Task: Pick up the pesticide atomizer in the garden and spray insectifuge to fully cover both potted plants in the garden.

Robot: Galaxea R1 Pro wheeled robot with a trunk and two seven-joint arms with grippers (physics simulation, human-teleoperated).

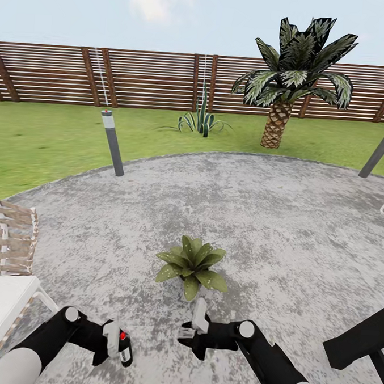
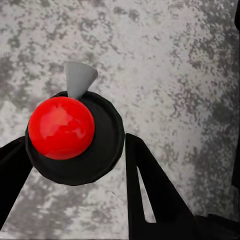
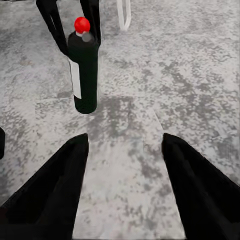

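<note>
Gripped in the left gripper [image 1: 114, 342], low over grey paving [image 1: 281, 220]: pesticide atomizer [image 1: 124, 347], upright, red top up, nozzle forward, seemingly readied for spraying the potted plant [image 1: 192, 265] just ahead. Right gripper [image 1: 190, 327] wide, holding nothing, near the plant. From the right wrist, whole bottle [image 3: 83, 70] with white band; from the left wrist, only cap and nozzle [image 2: 75, 135].
</note>
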